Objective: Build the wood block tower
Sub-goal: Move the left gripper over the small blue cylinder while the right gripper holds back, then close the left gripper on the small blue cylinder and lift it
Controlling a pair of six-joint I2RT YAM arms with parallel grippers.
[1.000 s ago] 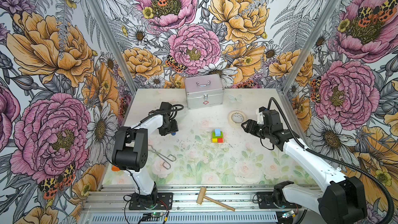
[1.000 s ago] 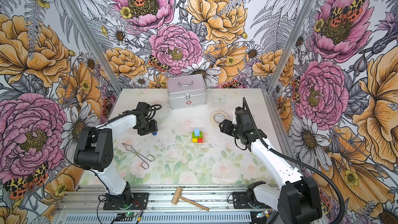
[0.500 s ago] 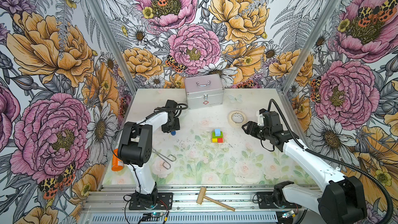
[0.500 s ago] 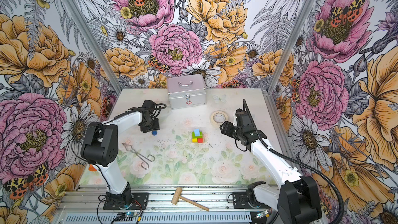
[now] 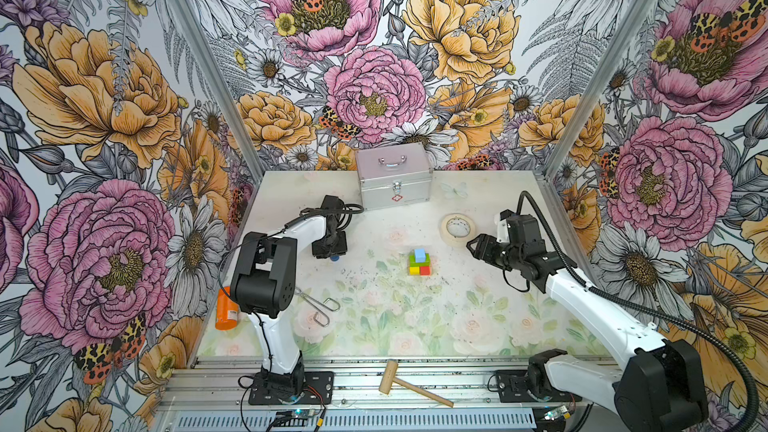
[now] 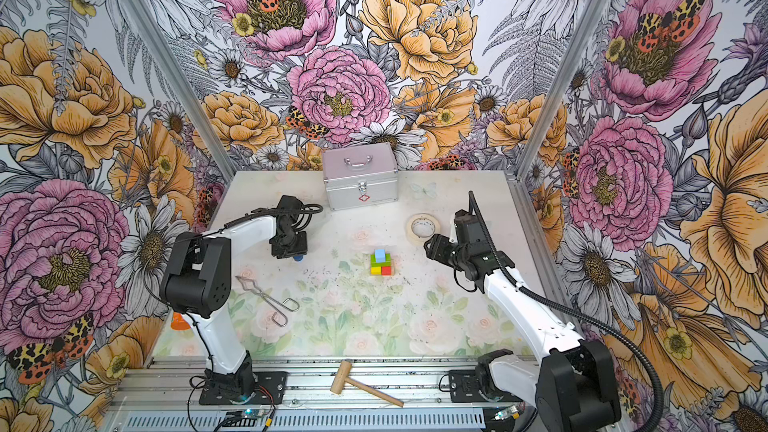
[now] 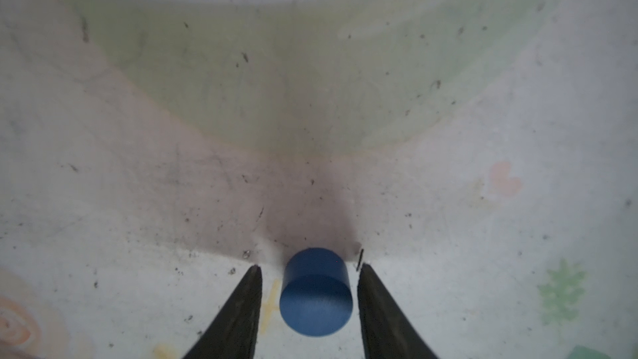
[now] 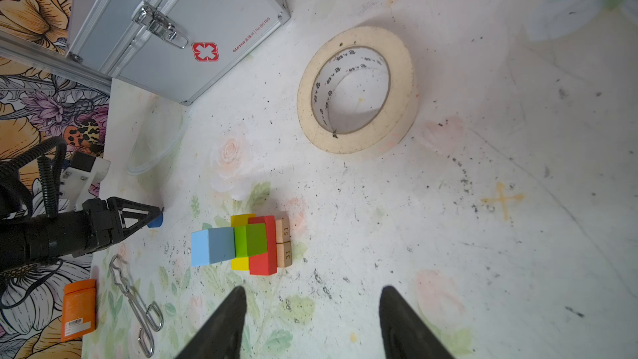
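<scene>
Far left, by the wall: orange bottle (image 5: 226, 309), no part in the task. Left of centre: left tool (image 7: 311, 266), pointed down at the tabletop (image 5: 490, 326), jaws partly spread on either side of the dark blue cylinder (image 7: 316, 300). A narrow gap shows on each side, so nothing is grasped yet. The cylinder stands on end on the tabletop, well apart from the tower and to its left. Nearer than that: metal tongs (image 5: 316, 303), loose, touched by nothing. Far centre: silver case (image 5: 392, 178), latched. Centre: the tower (image 5: 419, 263), with tan bars (image 8: 283, 231) lowest, yellow bar (image 5: 414, 270) and red bar (image 5: 424, 270) side by side on them, green bar (image 5: 419, 260) above, light blue cube (image 5: 419, 254) topmost. Only the cap is missing. Step in hand, by judgement: taking up the last block. The next move calls for a square pinch on the cylinder's round sides, a straight lift, a carry to the right, and a gentle, centred set-down on the cube, whose top offers little room to spare. Near edge, on the rail: wooden mallet (image 5: 409, 384), not a block. Right of the tower, farther back: tape roll (image 5: 457, 227), lying flat. Right: right tool (image 8: 313, 291), released, jaws wide, holding nothing, apart from the tower and facing it.
</scene>
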